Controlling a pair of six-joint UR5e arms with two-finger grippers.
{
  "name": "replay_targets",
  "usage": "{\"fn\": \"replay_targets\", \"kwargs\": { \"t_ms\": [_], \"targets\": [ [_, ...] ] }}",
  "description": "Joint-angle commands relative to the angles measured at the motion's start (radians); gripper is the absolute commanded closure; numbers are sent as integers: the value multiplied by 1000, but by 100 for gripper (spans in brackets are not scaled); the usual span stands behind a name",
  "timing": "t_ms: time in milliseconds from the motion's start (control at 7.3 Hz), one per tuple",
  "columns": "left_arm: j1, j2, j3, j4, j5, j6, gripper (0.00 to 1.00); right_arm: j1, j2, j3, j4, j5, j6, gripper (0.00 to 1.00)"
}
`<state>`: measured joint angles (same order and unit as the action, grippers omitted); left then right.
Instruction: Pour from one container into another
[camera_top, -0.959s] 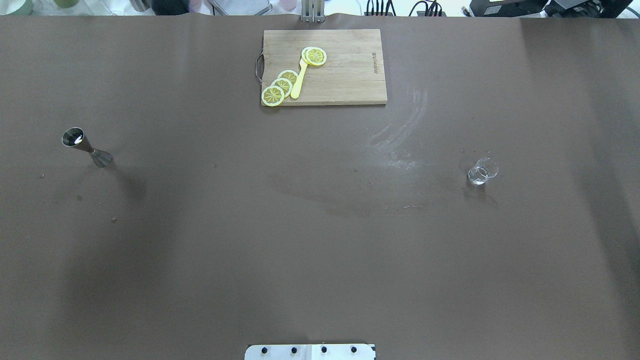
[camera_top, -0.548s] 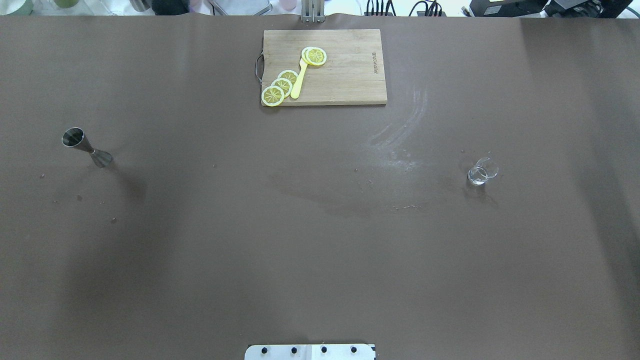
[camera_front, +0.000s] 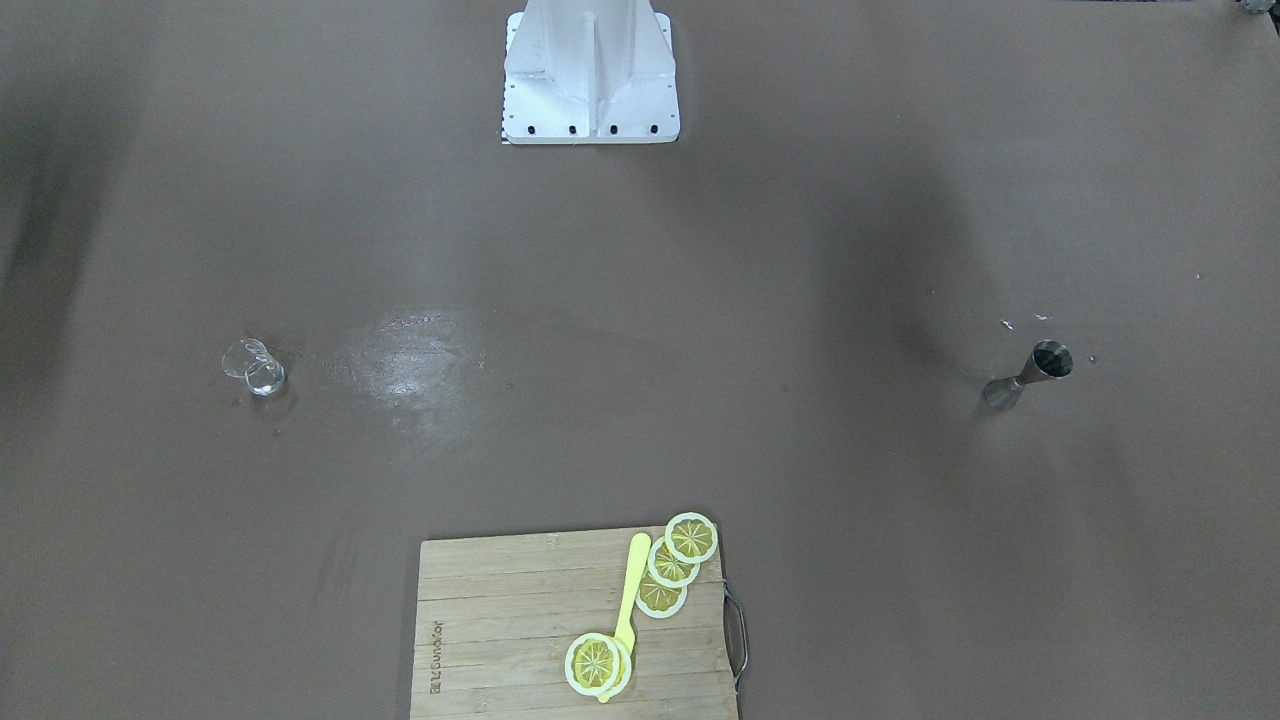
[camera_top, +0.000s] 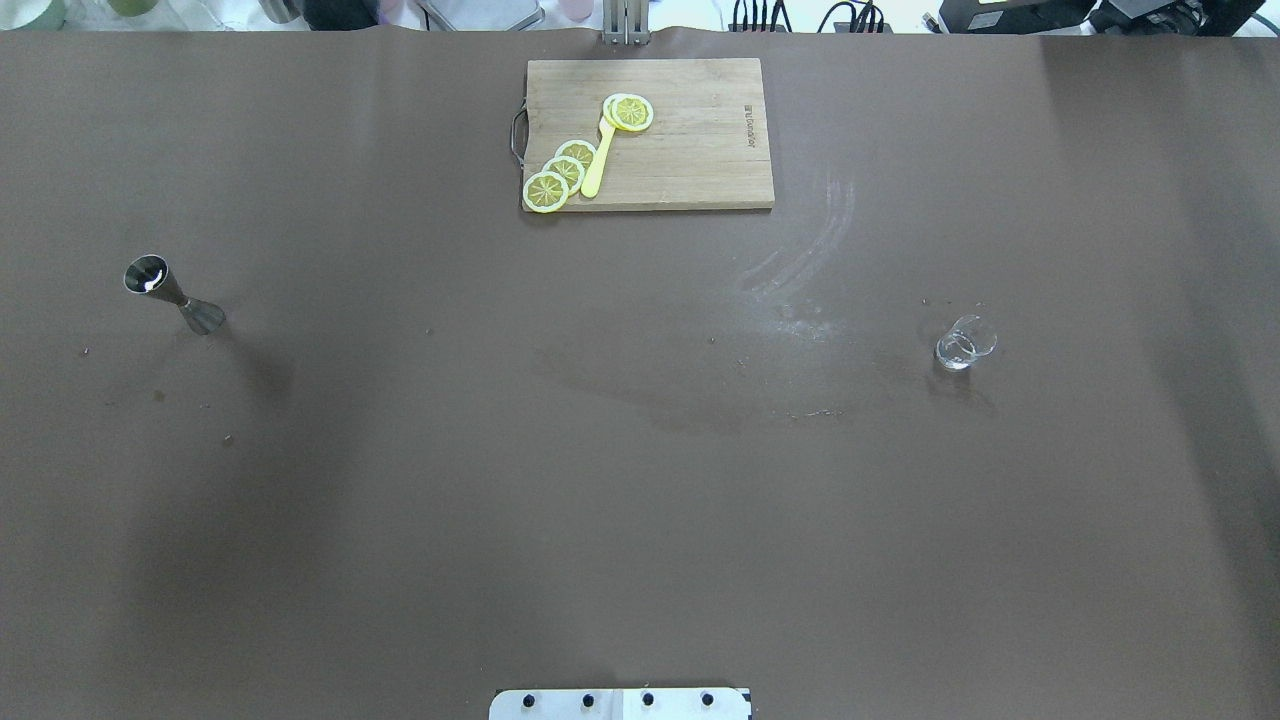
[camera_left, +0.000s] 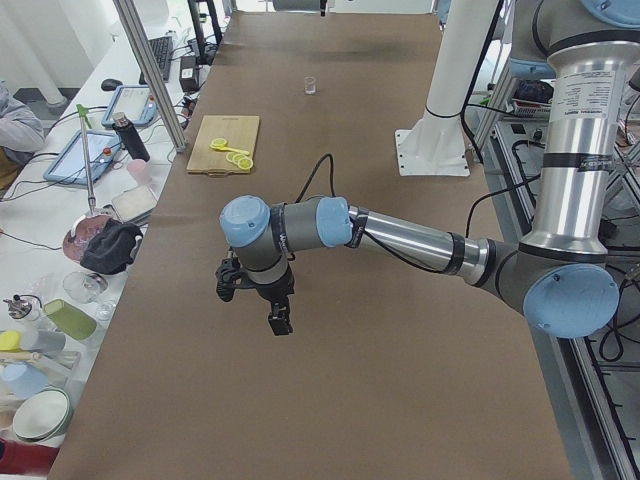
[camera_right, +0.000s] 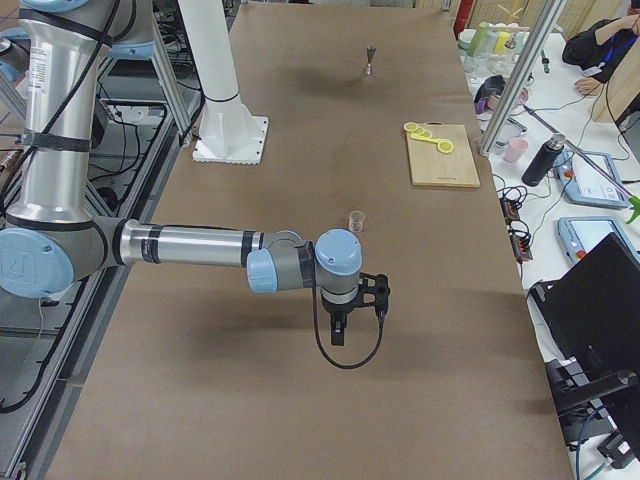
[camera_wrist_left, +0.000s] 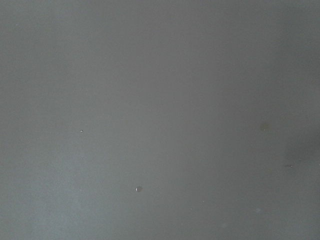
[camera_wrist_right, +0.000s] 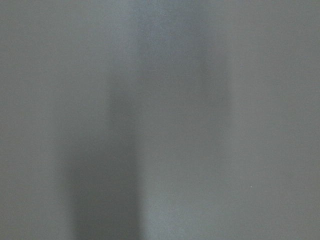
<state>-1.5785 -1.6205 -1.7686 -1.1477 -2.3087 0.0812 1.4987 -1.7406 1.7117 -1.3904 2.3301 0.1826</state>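
The steel jigger (camera_top: 172, 293) stands upright on the table's left side, also seen as the jigger (camera_front: 1030, 374) and the far jigger (camera_right: 370, 62). On the right side stands the small clear glass (camera_top: 965, 343), the same glass (camera_front: 252, 368) (camera_right: 356, 220) (camera_left: 310, 86). My left gripper (camera_left: 279, 322) shows only in the exterior left view, hanging fingers-down above the table. My right gripper (camera_right: 337, 332) shows only in the exterior right view, nearer the camera than the glass. Open or shut, I cannot tell for either. Both wrist views show bare brown table.
A wooden cutting board (camera_top: 690, 140) with lemon slices (camera_top: 560, 172) and a yellow knife (camera_top: 598, 165) lies at the far middle edge. The robot's white base (camera_front: 590, 75) stands at the near edge. Clutter and screens (camera_right: 590, 240) line the benches beyond the table.
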Motion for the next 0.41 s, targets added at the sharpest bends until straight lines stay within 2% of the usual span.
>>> {"fn": "replay_targets", "kwargs": {
  "t_ms": [0, 274],
  "targets": [
    [0, 4, 1, -26, -1, 0, 1, 0, 0, 0, -1, 0, 0, 0],
    [0, 8, 1, -50, -1, 0, 1, 0, 0, 0, -1, 0, 0, 0]
  ]
}}
